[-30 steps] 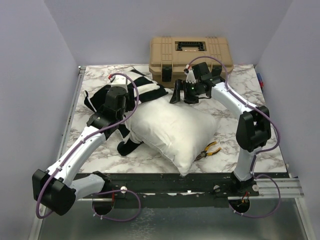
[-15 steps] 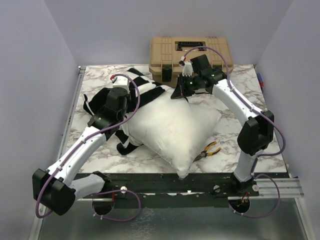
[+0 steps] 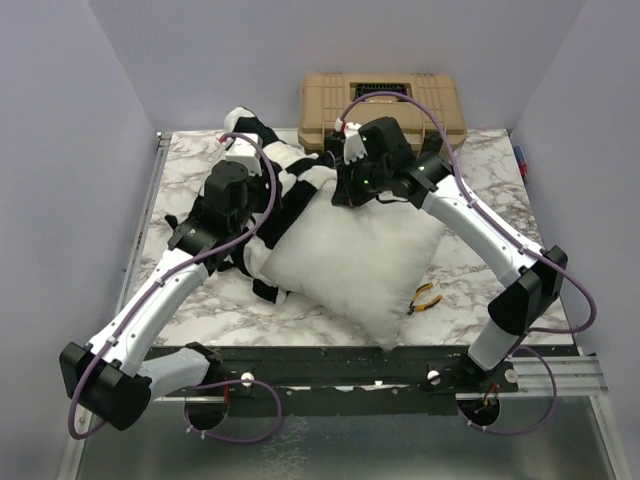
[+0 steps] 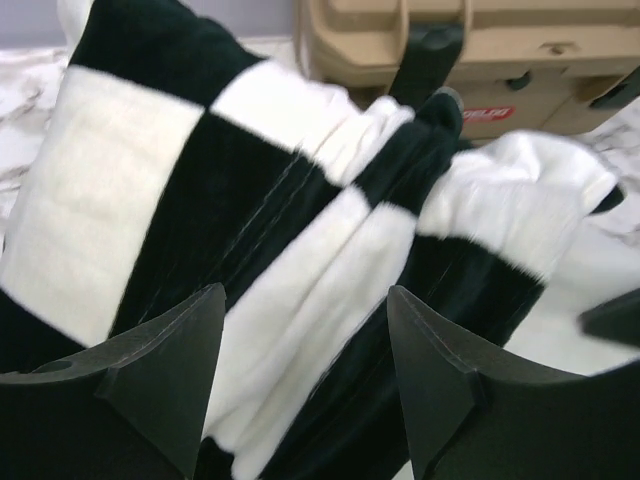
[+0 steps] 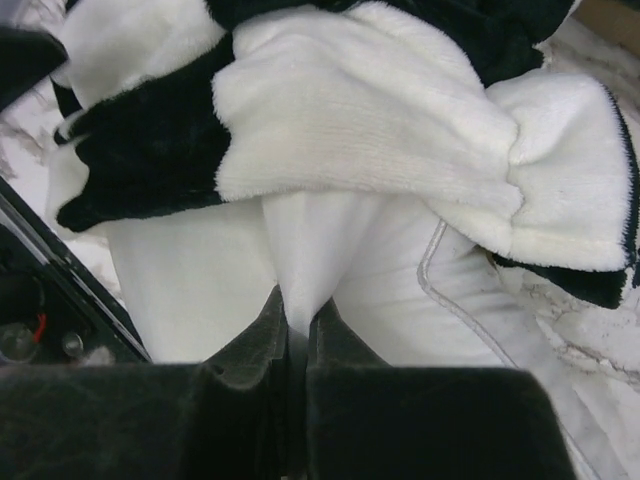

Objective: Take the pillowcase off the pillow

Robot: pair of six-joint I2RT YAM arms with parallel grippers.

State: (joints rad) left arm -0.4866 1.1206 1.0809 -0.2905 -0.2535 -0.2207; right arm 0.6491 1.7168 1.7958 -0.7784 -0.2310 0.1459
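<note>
Top external view showed the pillow lying mid-table, most of it bare; the pillowcase was bunched over its far-left end and trailed toward the far-left of the marble top. Judged: case nearly off, only that far end left to clear.

Right wrist view: right gripper clamped tight on a pinch of plain white pillow cloth, just below the ruffled hem of the case. Left wrist view: left gripper had its jaws spread wide, checkered folds lying between and beyond them; no squeeze on the cloth was evident.

Step in hand, as I read it: strip the last of the case. To do it well, the right pinch should serve as the anchor and stay firm; the left claw should take a deep bite of checkered cloth only, no white pillow in it; the pull should run left, away from the anchor, so the hem slides over the corner rather than dragging the pillow along.

Containers: tan toolbox at the far edge, lid shut, contents not visible; pliers lay loose on the table at the pillow's near-right side.
</note>
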